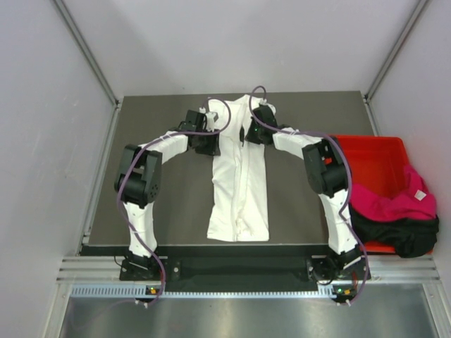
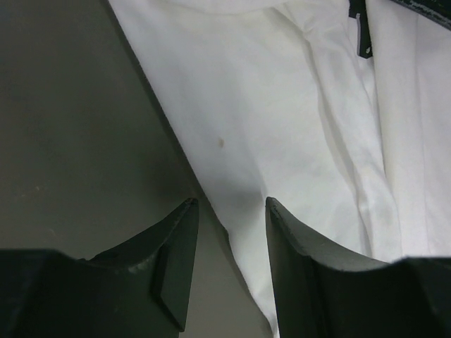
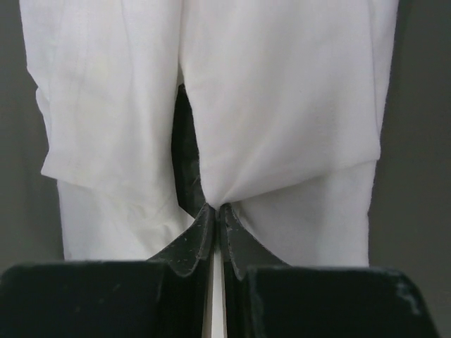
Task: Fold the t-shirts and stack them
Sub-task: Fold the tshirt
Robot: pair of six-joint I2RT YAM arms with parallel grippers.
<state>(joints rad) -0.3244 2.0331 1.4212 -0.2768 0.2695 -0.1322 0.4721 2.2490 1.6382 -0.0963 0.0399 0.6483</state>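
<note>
The white t-shirt (image 1: 239,183) lies lengthwise on the dark table, both sides folded in toward its middle. My right gripper (image 1: 251,134) is at the shirt's far end, shut on a pinch of the white cloth (image 3: 282,105), which puckers at the fingertips (image 3: 217,208). A strip of the black print (image 3: 184,162) shows between the folded flaps. My left gripper (image 1: 211,144) is at the far left of the shirt, open (image 2: 229,211), its fingers straddling the shirt's left edge (image 2: 282,105) with nothing gripped. The magenta-pink t-shirt (image 1: 394,204) and the black t-shirt (image 1: 394,236) hang over the bin's near edge.
A red plastic bin (image 1: 373,151) stands at the table's right edge. Grey walls close in the table on the left, right and far sides. Bare dark tabletop (image 1: 176,204) shows on both sides of the white shirt.
</note>
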